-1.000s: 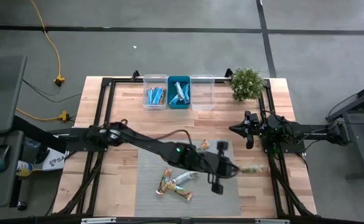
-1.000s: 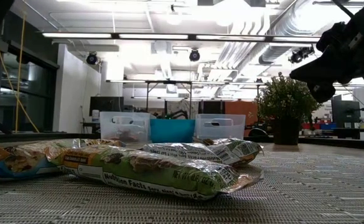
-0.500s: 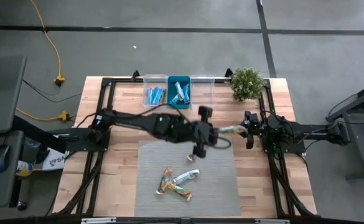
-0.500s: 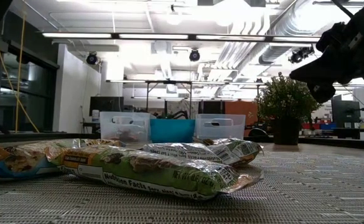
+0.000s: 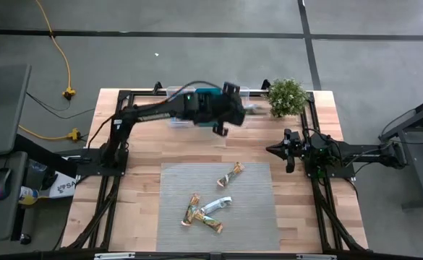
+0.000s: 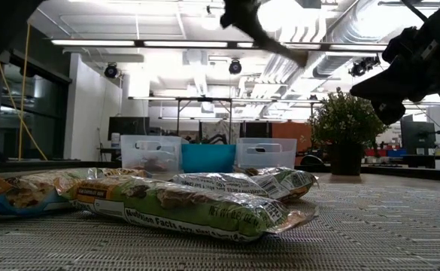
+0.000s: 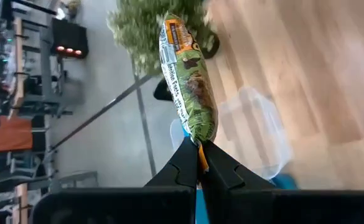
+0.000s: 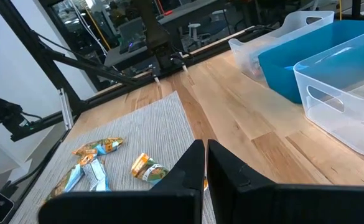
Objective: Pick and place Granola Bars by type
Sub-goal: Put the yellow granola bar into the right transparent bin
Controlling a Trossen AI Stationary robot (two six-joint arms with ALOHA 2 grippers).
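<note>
High view: the left claw (image 5: 234,110), upper centre of the frame, is clenched on one end of a green-wrapped granola bar (image 5: 252,110), carrying it above the row of bins at the far edge of the desk (image 5: 146,144). The bar projects toward the right of the frame, over the empty clear bin (image 5: 236,107) that stands between the teal bin (image 5: 208,115) and the potted plant (image 5: 287,97). The left clear bin (image 5: 180,108) holds blue-wrapped bars.

Left wrist view: the bar (image 7: 188,81) hangs from the closed fingertips (image 7: 188,163) by a pinch on its wrapper seam; the clear bin (image 7: 256,134) lies beyond it, the plant (image 7: 160,28) further off.

The step in hand appears to be delivery of this bar to the empty bin, its own type not matching the contents of the other two. To do it well, the whole length of the bar should be brought inside the bin's rim, not only the held end, since the free end reaches toward the plant. A lower descent before letting go would keep the light wrapper from bouncing out or catching on the rim.

The right claw (image 5: 289,153) waits at the right of the desk, fingers close together and holding nothing. Four bars (image 5: 205,209) lie on the grey mat (image 5: 254,217), lower centre.
</note>
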